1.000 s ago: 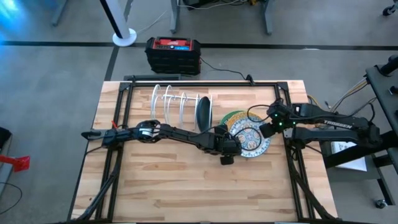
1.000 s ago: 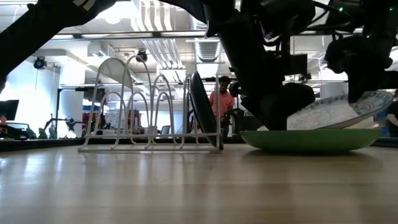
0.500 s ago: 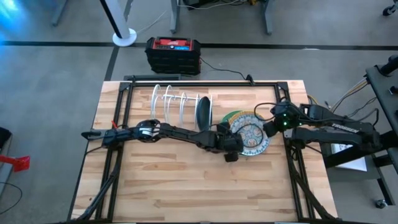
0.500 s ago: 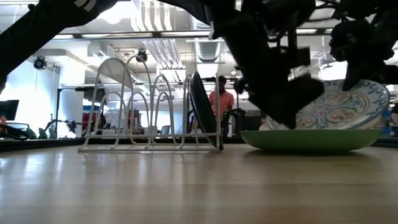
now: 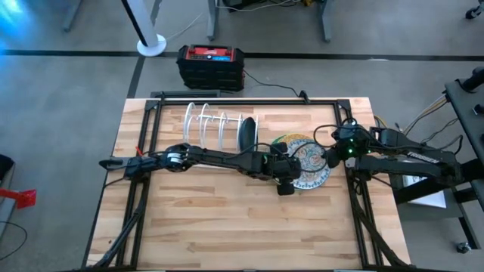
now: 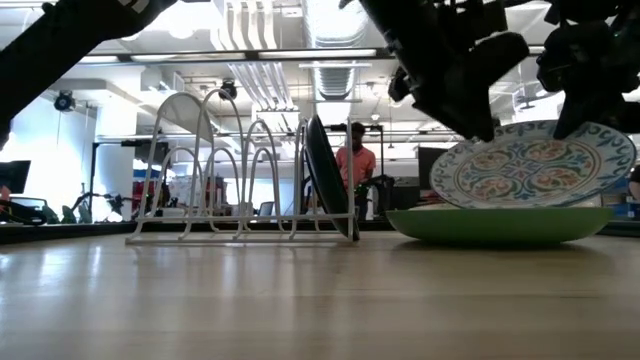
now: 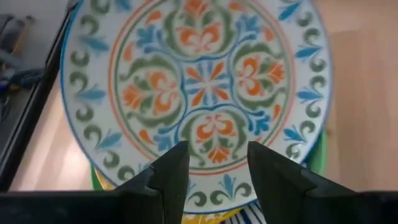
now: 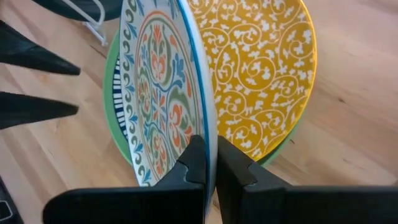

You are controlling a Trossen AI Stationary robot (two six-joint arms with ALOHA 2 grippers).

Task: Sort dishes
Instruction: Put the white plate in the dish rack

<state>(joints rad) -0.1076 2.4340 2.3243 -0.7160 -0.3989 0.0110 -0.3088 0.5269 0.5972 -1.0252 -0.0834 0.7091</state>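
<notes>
Right tool (image 8: 210, 163) clamped on the rim of the floral plate (image 8: 163, 87), fingers pinched either side of its edge, plate tipped up on edge off the stack. In the low view the floral plate (image 6: 535, 165) stands tilted, patterned face toward the camera, above the green plate (image 6: 500, 224) that sits flat on the wooden surface (image 6: 300, 300). Under the lifted plate, the mustard-yellow plate (image 8: 261, 74) with white scrollwork lies in the green plate (image 8: 112, 106); another dark striped dish shows in the stack at the green plate's edge, can't tell what it is. Left tool (image 7: 217, 163) hovers right in front of the floral plate (image 7: 199, 87), fingers apart, holding nothing; the plate's face fills its view and the finger tips sit over the lower rim, contact can't be told. From above, the left tool (image 5: 286, 172) is just beside the stack on the side toward the rack, right tool (image 5: 330, 155) on the stack's far side from the rack, floral plate (image 5: 308, 162) between them. White wire rack (image 5: 219, 127) stands near the stack, toward the surface's back edge; dark teal plate (image 5: 246, 138) stands upright in the rack's slot nearest the stack, other slots bare. A person (image 6: 355, 160) in an orange top stands in the room behind the rack.
</notes>
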